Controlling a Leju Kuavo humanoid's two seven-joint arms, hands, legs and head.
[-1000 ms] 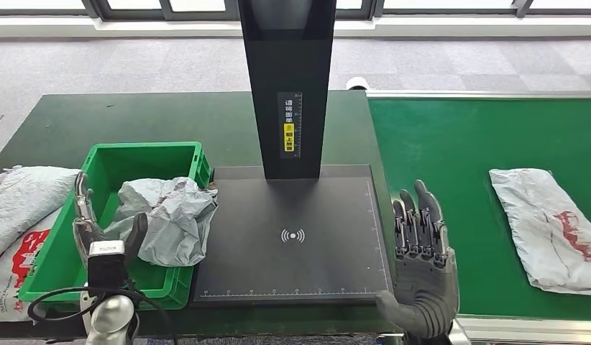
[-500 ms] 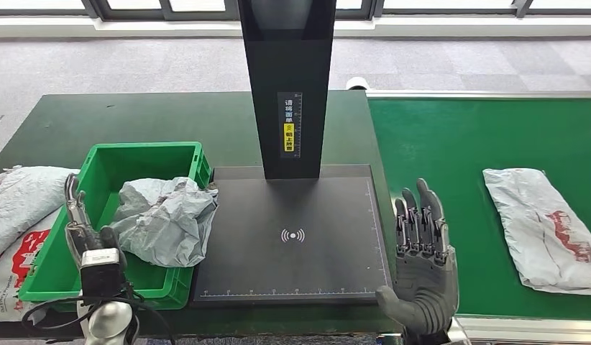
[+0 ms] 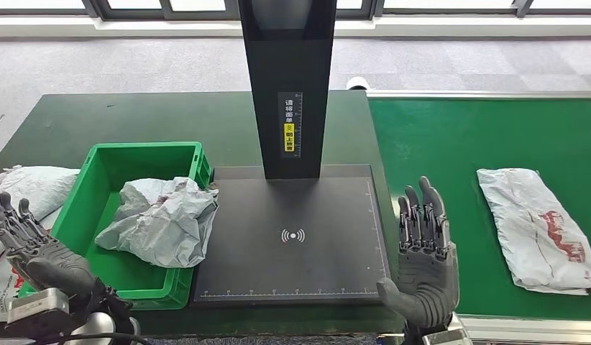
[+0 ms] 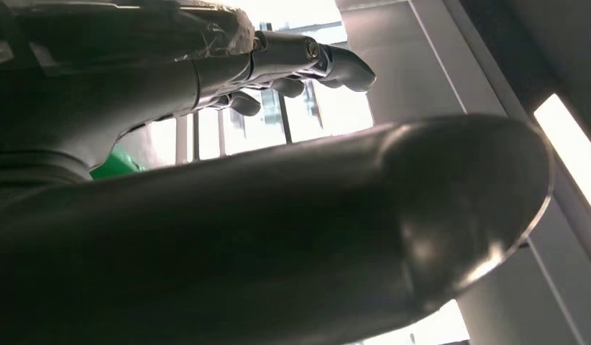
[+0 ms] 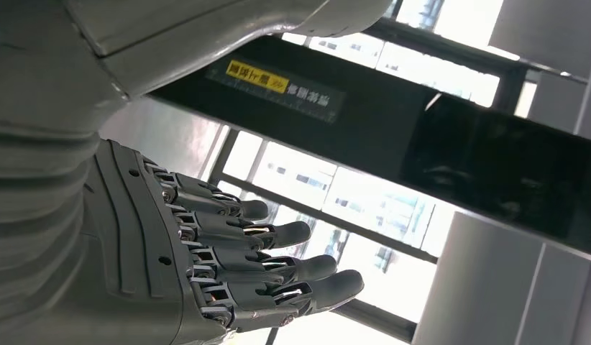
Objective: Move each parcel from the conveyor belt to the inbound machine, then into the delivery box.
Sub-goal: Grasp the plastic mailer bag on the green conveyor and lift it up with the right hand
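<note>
Left hand (image 3: 35,253) now sits low beside the near-left corner of the green delivery box (image 3: 179,154), fingers spread and holding nothing; a second ago it hung over the box next to the crumpled grey parcel (image 3: 162,219), with its wrist camera facing up. That parcel lies inside the box, resting against its right wall, and has stayed where it was before. Right hand (image 3: 423,257) stands upright between the black inbound machine (image 3: 292,237) and the green conveyor belt (image 3: 451,144), palm toward the machine, fingers straight and apart, empty, almost where it was. On the belt a white parcel with red print (image 3: 538,227) lies flat and has travelled a little closer to the right hand. More white parcels (image 3: 34,185) rest on the dark desk (image 3: 134,115) left of the box.

From the left wrist, the thick thumb (image 4: 278,237) fills the foreground with dark fingertips (image 4: 336,65) beyond and a sliver of green box; windows lie behind. From the right wrist, straight fingers (image 5: 278,266) point toward bright windows, under the machine's black post (image 5: 393,136) with its yellow label
</note>
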